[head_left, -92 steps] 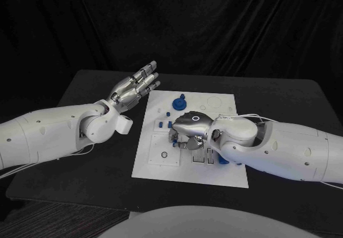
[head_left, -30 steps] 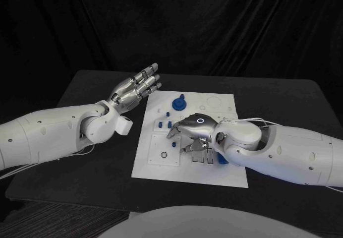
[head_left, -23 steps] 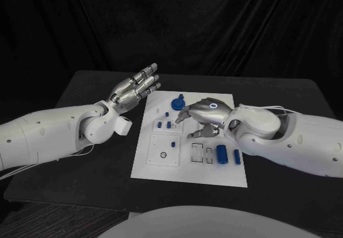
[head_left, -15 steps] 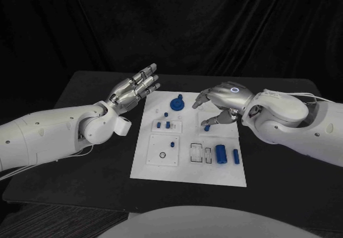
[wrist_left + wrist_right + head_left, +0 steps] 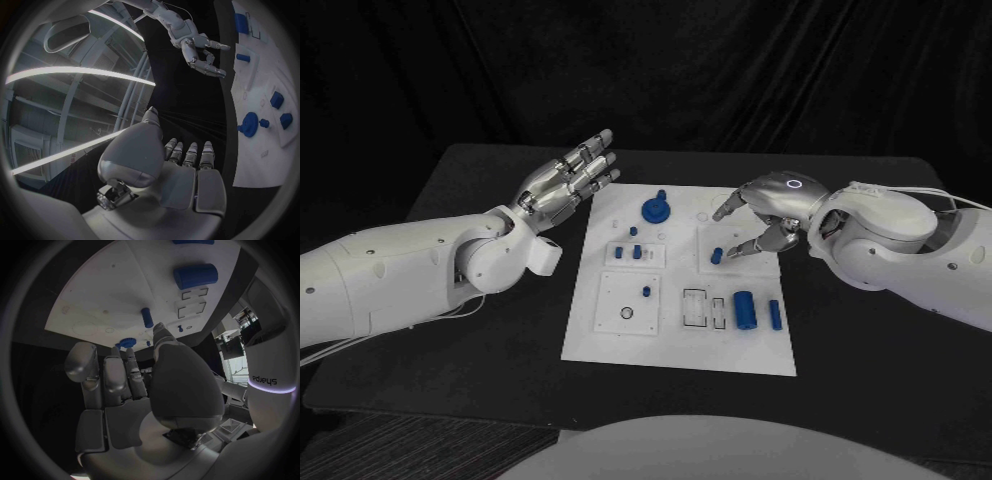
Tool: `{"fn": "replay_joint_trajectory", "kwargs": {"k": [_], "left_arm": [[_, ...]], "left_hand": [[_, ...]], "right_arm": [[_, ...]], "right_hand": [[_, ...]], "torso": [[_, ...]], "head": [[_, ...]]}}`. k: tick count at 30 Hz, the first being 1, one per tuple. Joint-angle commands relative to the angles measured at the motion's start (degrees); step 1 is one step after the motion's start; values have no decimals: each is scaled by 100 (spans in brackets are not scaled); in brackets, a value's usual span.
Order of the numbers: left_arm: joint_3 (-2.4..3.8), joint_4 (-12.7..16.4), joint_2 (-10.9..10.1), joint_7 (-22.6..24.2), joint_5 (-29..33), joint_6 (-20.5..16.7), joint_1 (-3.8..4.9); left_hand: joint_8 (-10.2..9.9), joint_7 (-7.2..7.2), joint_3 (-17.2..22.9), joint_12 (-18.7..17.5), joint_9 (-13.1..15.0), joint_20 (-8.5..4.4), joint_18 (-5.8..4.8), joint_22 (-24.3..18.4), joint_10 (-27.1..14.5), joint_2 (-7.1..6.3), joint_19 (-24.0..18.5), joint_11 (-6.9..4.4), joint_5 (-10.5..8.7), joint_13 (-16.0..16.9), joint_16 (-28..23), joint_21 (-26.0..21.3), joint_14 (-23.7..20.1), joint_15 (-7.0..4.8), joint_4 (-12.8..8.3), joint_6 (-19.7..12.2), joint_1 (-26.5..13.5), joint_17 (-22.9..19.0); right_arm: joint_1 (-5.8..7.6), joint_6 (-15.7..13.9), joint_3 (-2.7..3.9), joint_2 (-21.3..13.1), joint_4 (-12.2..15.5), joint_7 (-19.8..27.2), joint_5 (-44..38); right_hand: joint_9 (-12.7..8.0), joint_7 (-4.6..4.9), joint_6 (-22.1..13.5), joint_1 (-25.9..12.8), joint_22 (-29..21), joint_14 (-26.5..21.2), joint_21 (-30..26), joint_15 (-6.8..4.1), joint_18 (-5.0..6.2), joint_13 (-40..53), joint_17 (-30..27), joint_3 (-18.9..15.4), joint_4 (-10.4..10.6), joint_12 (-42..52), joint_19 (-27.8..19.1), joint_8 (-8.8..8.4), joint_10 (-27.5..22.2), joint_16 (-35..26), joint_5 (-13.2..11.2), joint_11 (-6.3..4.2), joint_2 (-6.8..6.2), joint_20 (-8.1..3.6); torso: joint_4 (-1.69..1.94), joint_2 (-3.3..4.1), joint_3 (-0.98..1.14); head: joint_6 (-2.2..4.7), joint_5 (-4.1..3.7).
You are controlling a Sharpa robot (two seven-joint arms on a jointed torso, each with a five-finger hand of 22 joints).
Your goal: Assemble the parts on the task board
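The white task board [image 5: 629,340] lies in the middle of the table. A round blue knob part [image 5: 656,209] stands at its far end, with small blue pegs [image 5: 630,253] just nearer. A blue cylinder [image 5: 746,309] and a blue bar [image 5: 776,315] lie toward the near right. A short blue peg [image 5: 717,255] lies on the board just beyond my right hand's fingertips; the right wrist view shows this peg [image 5: 147,317] clear of the thumb. My right hand [image 5: 769,215] hovers over the board's right edge, fingers loosely bent and holding nothing. My left hand [image 5: 567,180] is raised flat and open beside the far left corner.
The black table [image 5: 473,340] surrounds the board, with bare room on both sides. Empty rectangular slots [image 5: 705,309] sit left of the blue cylinder. A small blue peg [image 5: 648,291] stands in the left block, near a round hole [image 5: 626,313].
My right hand has moved away from the board's near middle and swung to its far right side, uncovering the slots, cylinder and bar. The short blue peg now lies free. The left hand stays put.
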Motion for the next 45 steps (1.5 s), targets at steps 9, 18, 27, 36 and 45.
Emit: {"fn": "replay_joint_trajectory", "kwargs": {"k": [9, 18, 27, 36, 45], "left_arm": [[5, 20, -5, 527, 29, 30, -41], [5, 29, -12, 537, 29, 27, -60], [5, 32, -8, 528, 29, 48, -70], [5, 29, -16, 506, 29, 61, -75], [5, 29, -16, 472, 29, 77, -83]], "left_hand": [[30, -10, 42, -19, 5, 52, -9, 0, 2, 20, -12, 36, 51, -7, -21, -30, 8, -20, 9, 7, 63, -10], [28, -87, 50, -19, 3, 72, 15, -2, 2, 18, -13, 63, 66, -7, -21, -31, 8, -25, 4, 1, 91, -10], [28, -73, 55, -19, 3, 75, 20, -1, 2, 22, -12, 59, 80, -7, -21, -31, 8, -26, 2, 2, 100, -10], [30, 9, 109, -19, 6, 105, 48, 2, 2, 42, -11, 49, 239, -7, -21, -29, 8, -10, -38, 16, 215, -10], [32, 46, 143, -19, 7, 125, 54, 5, 2, 43, -11, 45, 373, -7, -21, -29, 8, 8, -77, 25, 299, -10]], "right_arm": [[-284, 177, 3, 185, -212, 136, 106], [-426, 91, 3, 336, -340, 281, 108], [-497, 110, 3, 453, -406, 367, 108], [-517, 50, 3, 479, -408, 413, 108], [-502, -16, 4, 393, -314, 337, 108]], "right_hand": [[-145, 377, 12, 510, 775, 96, 210, -2, -65, -13, 43, 307, -124, -196, 96, -47, 762, 49, 376, -51, 419, 18], [-170, 468, 169, 797, 791, 113, 286, -12, -78, -11, 61, 432, -472, -441, 110, 12, 1066, 58, 806, -77, 615, 5], [-126, 560, 475, 839, 802, 125, 342, -4, -87, -5, 87, 503, -623, -547, 119, 136, 1295, 74, 857, -102, 688, 8], [37, 535, 1074, 966, 811, 127, 394, 31, -96, -7, 92, 785, -756, -664, 120, 372, 1774, 83, 1092, -150, 733, 39], [101, 552, 1172, 994, 809, 120, 398, 52, -95, -12, 73, 936, -793, -749, 114, 393, 1941, 74, 1182, -146, 694, 50]], "torso": [[4, 3, 1], [4, 4, -2], [3, 7, 1], [4, 8, -8], [6, 5, -5]], "head": [[0, 1], [0, -4], [0, -12], [0, 26], [0, 31]]}}
